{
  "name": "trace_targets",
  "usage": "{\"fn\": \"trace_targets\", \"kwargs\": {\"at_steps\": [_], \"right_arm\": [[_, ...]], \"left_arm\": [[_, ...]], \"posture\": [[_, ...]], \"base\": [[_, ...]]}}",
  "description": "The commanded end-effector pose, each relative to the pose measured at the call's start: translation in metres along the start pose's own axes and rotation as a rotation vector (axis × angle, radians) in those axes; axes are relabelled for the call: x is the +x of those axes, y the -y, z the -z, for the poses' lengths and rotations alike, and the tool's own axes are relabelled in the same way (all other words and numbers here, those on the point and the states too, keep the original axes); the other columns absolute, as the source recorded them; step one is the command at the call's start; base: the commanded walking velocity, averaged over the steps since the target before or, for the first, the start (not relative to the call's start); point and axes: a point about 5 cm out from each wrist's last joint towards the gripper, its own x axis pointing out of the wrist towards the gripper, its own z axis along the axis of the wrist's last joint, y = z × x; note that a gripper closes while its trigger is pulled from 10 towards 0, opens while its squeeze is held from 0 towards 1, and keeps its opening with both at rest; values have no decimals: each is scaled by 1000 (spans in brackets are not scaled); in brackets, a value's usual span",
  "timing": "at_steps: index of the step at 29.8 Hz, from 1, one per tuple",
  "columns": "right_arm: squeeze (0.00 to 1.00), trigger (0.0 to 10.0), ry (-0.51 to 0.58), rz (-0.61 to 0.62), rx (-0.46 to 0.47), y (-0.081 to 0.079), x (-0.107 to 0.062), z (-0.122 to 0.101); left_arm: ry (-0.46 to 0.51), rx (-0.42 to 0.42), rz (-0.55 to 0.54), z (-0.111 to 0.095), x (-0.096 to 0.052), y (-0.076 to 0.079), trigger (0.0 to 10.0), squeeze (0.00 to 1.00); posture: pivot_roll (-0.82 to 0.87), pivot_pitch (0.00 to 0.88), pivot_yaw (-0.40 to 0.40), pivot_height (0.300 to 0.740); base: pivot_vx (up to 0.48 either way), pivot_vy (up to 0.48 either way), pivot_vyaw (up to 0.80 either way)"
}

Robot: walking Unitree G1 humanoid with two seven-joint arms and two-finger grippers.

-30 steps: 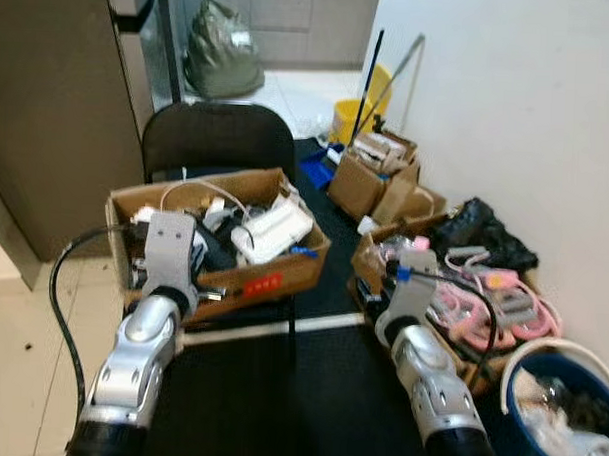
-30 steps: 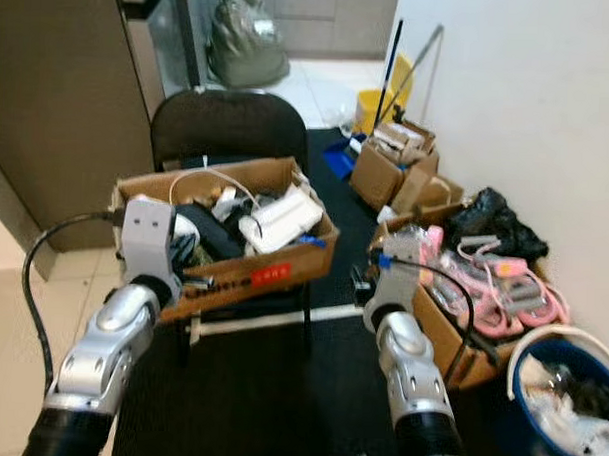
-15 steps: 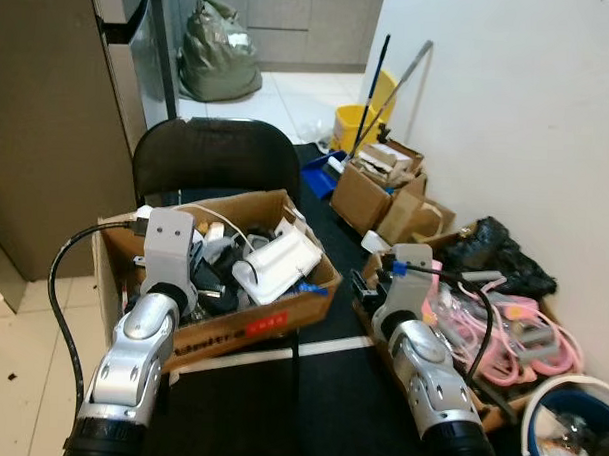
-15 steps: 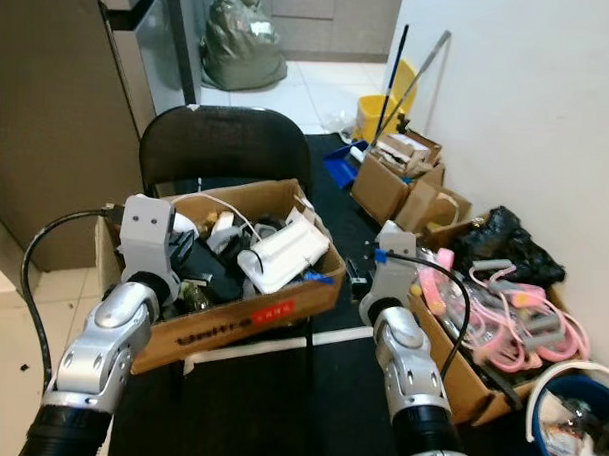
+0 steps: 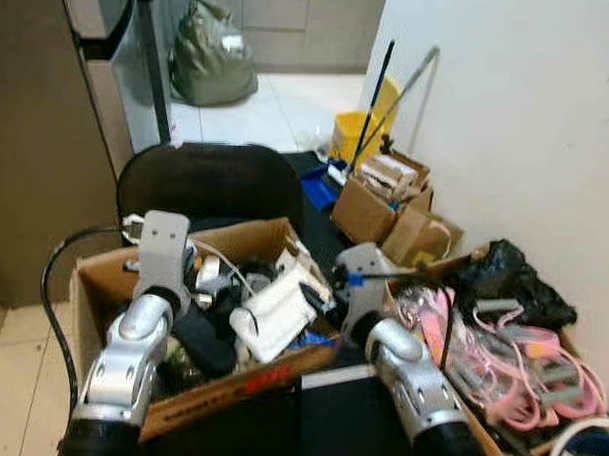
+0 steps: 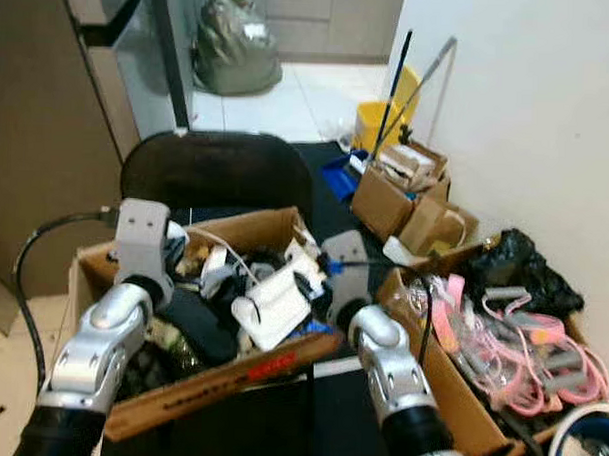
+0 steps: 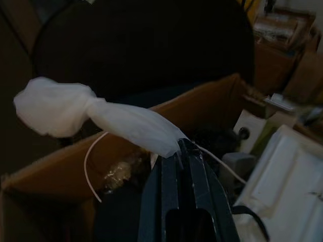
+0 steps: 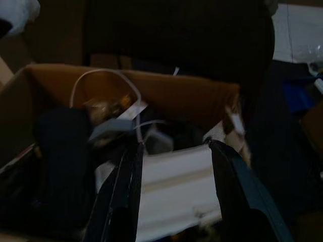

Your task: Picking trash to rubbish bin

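Left end effector (image 7: 182,151) clamped on white bag (image 7: 91,114); right end effector (image 8: 174,151) spread above cardboard box (image 8: 166,96).

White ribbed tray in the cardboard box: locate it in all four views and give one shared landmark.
Left eye view: white ribbed tray mid-box in the cardboard box.
Right eye view: tray mid-box, beside the right wrist.
Left wrist view: tray in the box, beside the left gripper, which pinches a white bag.
Right wrist view: tray ahead, between the open right gripper fingers.
Landmark: black chair back behind the box.
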Motion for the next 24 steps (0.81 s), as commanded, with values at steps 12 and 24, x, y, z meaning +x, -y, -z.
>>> {"fn": "trace_targets", "kwargs": {"at_steps": [12,24], "right_arm": [[0,10000,-15,-48,6,-1,-1,5],[0,10000,-42,-75,-17,-5,-4,12]], "left_arm": [[-117,107,-30,16,-3,0,10000,0],[-114,97,-33,14,-6,1,10000,0]], "posture": [[-45,84,-38,740],[-37,97,-48,740]], "base": [[0,0,0],[0,0,317]]}}
